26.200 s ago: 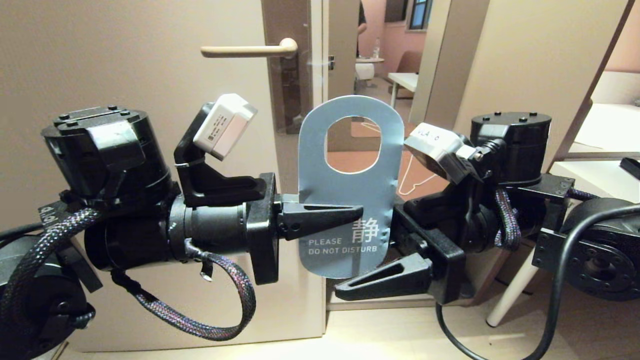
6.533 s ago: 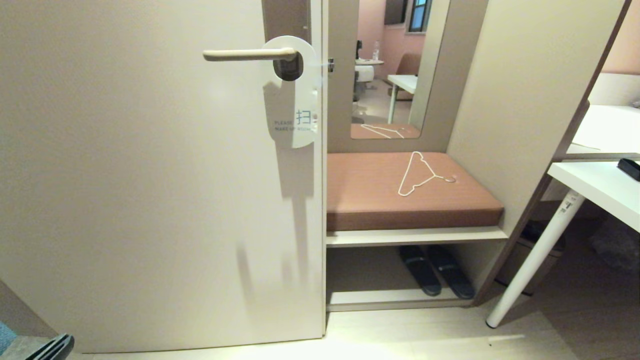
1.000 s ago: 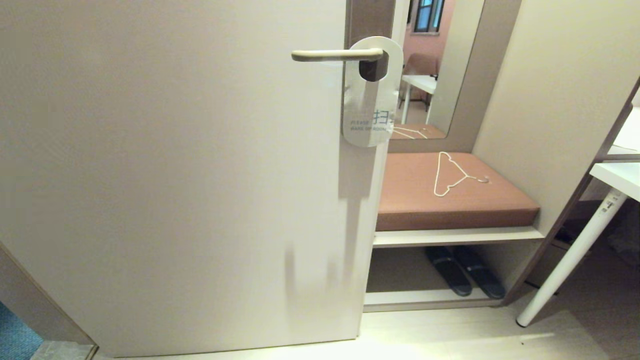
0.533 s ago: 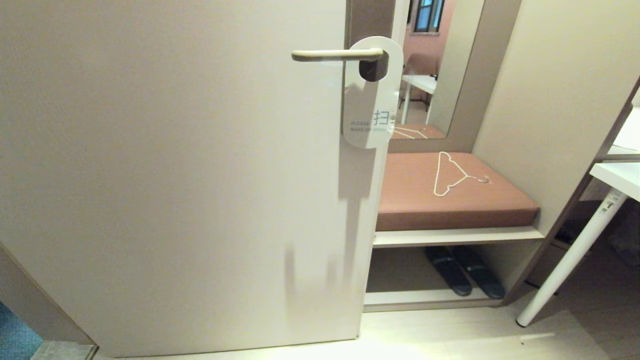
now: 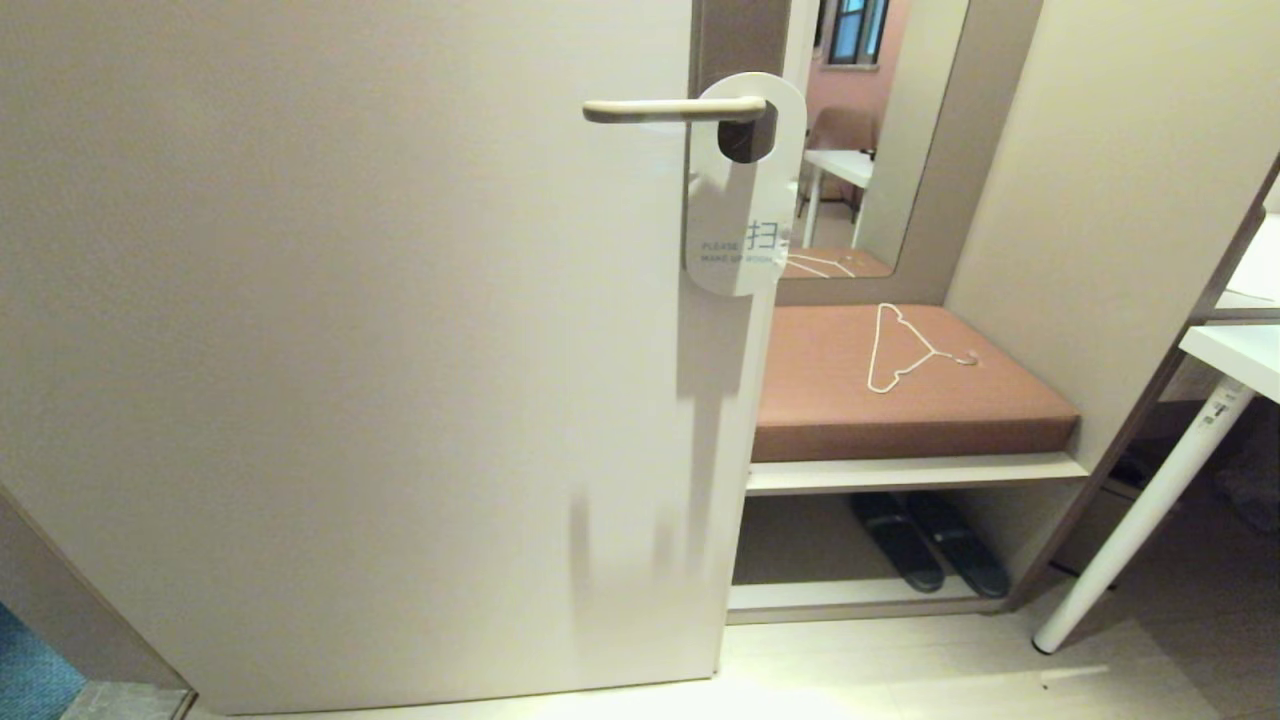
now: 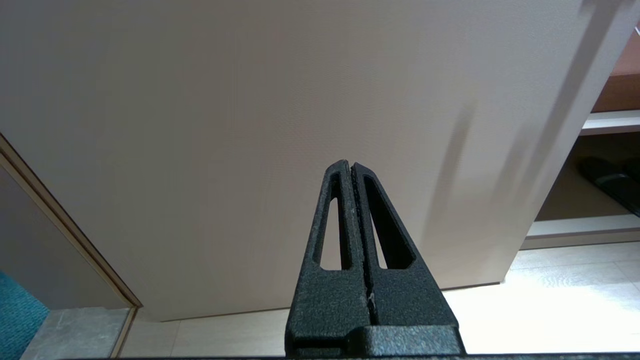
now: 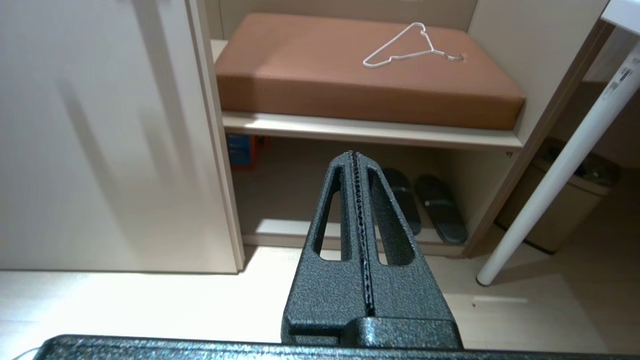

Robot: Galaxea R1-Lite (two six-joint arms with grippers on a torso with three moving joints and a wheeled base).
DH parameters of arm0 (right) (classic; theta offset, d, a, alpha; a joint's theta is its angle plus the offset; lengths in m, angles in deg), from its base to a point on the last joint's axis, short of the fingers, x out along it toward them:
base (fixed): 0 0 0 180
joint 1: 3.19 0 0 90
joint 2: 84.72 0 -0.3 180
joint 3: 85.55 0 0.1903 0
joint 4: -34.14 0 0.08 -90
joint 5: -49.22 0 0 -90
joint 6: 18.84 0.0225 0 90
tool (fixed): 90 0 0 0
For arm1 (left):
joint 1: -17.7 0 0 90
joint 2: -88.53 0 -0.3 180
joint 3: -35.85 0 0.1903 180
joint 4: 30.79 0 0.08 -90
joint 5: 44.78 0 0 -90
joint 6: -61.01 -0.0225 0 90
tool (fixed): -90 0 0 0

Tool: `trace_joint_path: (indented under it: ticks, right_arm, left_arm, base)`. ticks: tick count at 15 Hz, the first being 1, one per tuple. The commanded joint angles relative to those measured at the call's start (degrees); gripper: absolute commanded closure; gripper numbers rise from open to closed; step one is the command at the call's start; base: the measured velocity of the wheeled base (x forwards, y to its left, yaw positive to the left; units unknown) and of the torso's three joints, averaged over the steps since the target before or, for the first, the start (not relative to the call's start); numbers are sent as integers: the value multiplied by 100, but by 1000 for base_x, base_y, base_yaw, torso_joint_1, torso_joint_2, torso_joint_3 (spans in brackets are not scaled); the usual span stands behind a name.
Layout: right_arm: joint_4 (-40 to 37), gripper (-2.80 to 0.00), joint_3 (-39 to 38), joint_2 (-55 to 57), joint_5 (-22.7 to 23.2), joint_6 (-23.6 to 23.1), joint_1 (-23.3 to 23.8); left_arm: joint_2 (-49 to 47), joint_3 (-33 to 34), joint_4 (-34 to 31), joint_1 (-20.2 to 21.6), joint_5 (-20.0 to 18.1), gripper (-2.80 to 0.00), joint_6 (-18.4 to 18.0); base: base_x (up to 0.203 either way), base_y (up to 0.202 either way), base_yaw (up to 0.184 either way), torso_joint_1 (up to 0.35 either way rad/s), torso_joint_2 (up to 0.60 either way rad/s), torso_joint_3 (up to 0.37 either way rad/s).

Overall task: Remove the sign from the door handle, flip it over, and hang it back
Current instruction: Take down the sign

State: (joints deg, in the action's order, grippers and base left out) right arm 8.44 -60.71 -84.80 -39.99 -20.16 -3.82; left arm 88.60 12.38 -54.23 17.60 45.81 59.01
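The sign [image 5: 740,215] hangs on the door handle [image 5: 670,110] with its white side and grey text facing me. The handle is a slim beige lever on a brownish plate [image 5: 738,40] near the door's edge. Neither arm shows in the head view. In the left wrist view, my left gripper [image 6: 351,165] is shut and empty, low down facing the bare door panel. In the right wrist view, my right gripper [image 7: 355,155] is shut and empty too, low down facing the shelf under the bench. Both are far below the sign.
A brown cushioned bench [image 5: 900,400] with a thin white wire clothes hanger [image 5: 905,345] sits right of the door [image 5: 350,350]. Dark slippers [image 5: 925,540] lie on the shelf beneath. A white table leg [image 5: 1140,530] slants at the far right. A mirror [image 5: 860,130] stands behind the bench.
The sign has swayed very slightly on the handle. Both my grippers have moved too.
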Motion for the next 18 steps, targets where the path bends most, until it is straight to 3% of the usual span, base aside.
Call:
trace_joint_path:
  ticks: [1, 5, 8, 14, 18]
  right_arm:
    - [-37, 0, 159, 7, 15, 0, -2]
    - [-1060, 0, 1214, 52, 51, 50, -5]
    - [-1161, 0, 1736, 824, 20, 122, -19]
    - [4, 0, 2954, 3749, -309, 278, -23]
    - [753, 0, 4035, 5602, -439, 291, 350]
  left_arm:
    - [-7, 1, -1, 1, 2, 0, -2]
    - [-7, 1, -1, 1, 2, 0, -2]
    - [-7, 1, -1, 1, 2, 0, -2]
    - [-7, 1, -1, 1, 2, 0, -2]
    - [-7, 1, -1, 1, 2, 0, -2]
  base:
    - [0, 0, 0, 0, 0, 0]
    - [0, 0, 0, 0, 0, 0]
    - [0, 0, 0, 0, 0, 0]
    - [0, 0, 0, 0, 0, 0]
    - [0, 0, 0, 0, 0, 0]
